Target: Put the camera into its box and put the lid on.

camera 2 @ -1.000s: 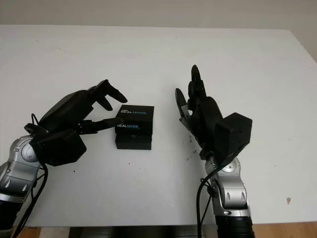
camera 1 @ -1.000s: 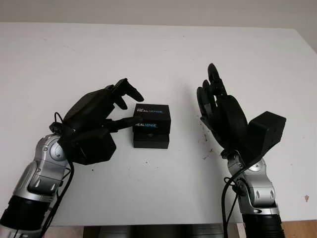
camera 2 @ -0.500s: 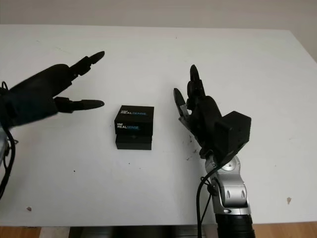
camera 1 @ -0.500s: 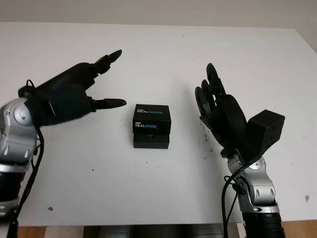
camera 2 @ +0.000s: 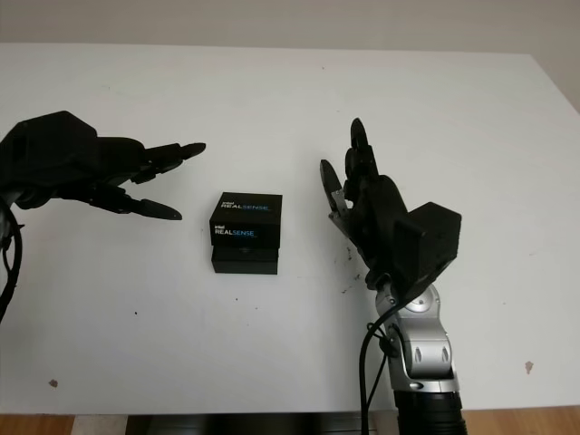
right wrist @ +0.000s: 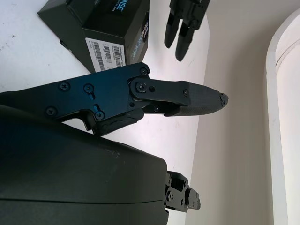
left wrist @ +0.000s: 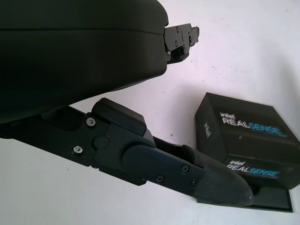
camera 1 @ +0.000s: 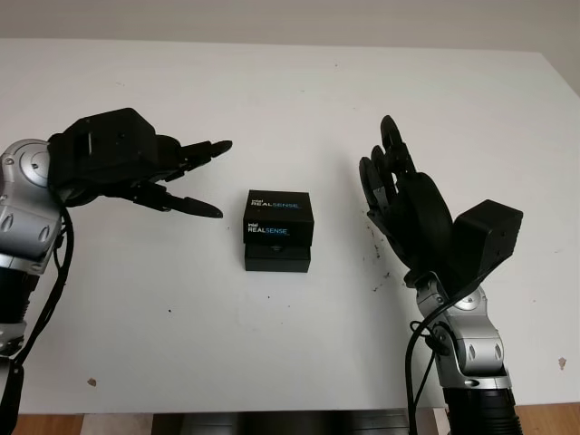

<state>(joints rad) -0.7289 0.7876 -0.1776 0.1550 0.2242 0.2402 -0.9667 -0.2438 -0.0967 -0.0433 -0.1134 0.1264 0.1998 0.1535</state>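
Near the middle of the white table (camera 1: 299, 362) sits the black box (camera 1: 278, 230), its lid (camera 1: 279, 216) printed "RealSense" and resting on top, set a little askew so that the base (camera 1: 276, 259) juts out on the near side; no camera can be seen, so whether it lies inside cannot be told. To the box's left hangs the left hand (camera 1: 136, 168), above the table and apart from the box, holding nothing; its fingers (camera 1: 195, 207) are straight and spread, pointing toward the box, the lower fingertip near the lid's left edge but not touching it. To the box's right stands the right hand (camera 1: 403, 204), well apart from it, palm turned toward the box, open and empty; its fingers (camera 1: 392, 145) point away from the robot, close together.
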